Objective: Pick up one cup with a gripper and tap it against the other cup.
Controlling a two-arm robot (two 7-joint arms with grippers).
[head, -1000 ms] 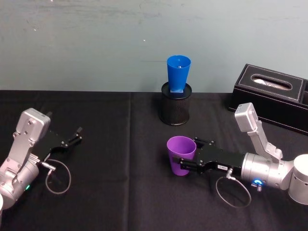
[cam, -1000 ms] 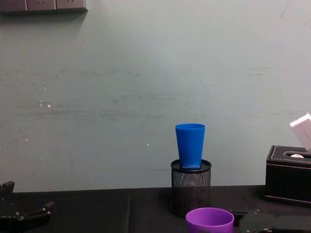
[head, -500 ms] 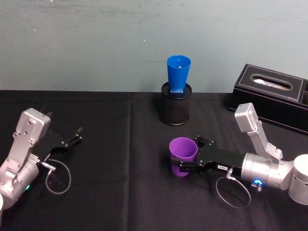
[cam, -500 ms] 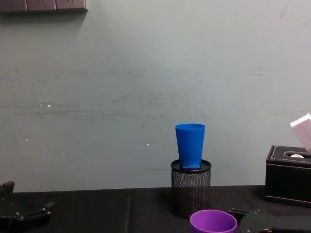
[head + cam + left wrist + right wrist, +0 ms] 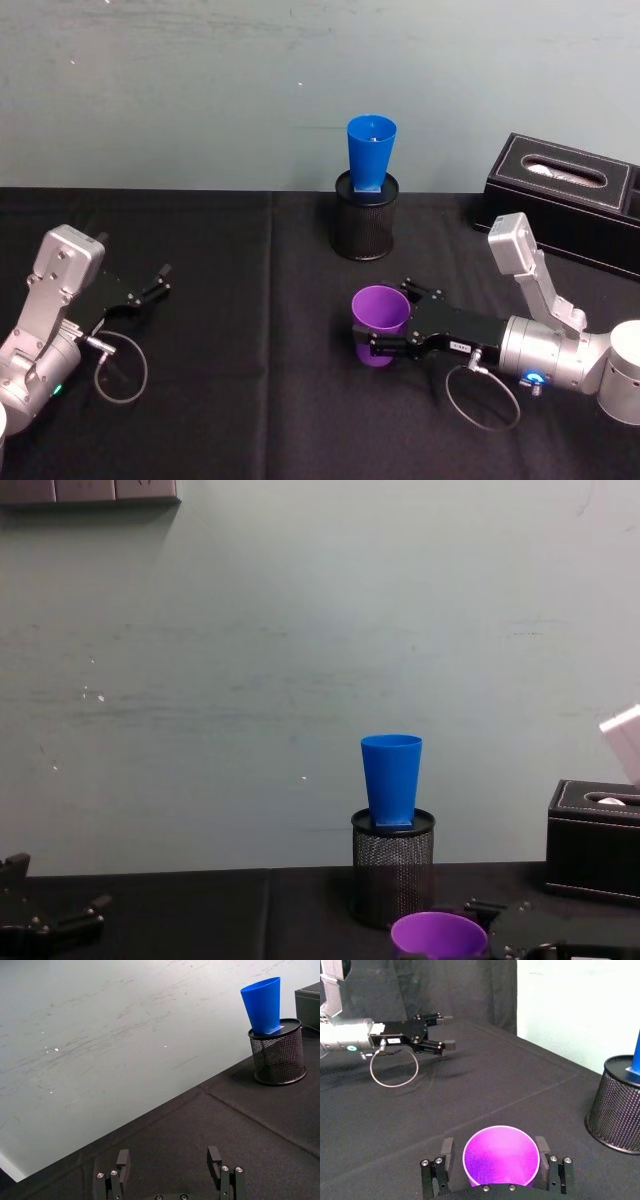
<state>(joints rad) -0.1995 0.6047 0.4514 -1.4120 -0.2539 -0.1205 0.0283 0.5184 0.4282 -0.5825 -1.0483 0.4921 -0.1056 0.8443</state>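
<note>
The right gripper point(image 5: 385, 345) is open around the purple cup point(image 5: 379, 322) at mid-table, short of the blue cup point(image 5: 371, 152) standing in a mesh holder point(image 5: 364, 229); light, smooth plastic likely slips under loose grip.

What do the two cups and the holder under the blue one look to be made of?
Purple cup, between the open fingers of the right gripper: looks like smooth plastic, evenly coloured with a thin rim. Blue cup: same kind of plastic, smooth, uniform colour. Pen holder: black wire mesh, probably metal; the perforated wall shows through in the left wrist view.
</note>
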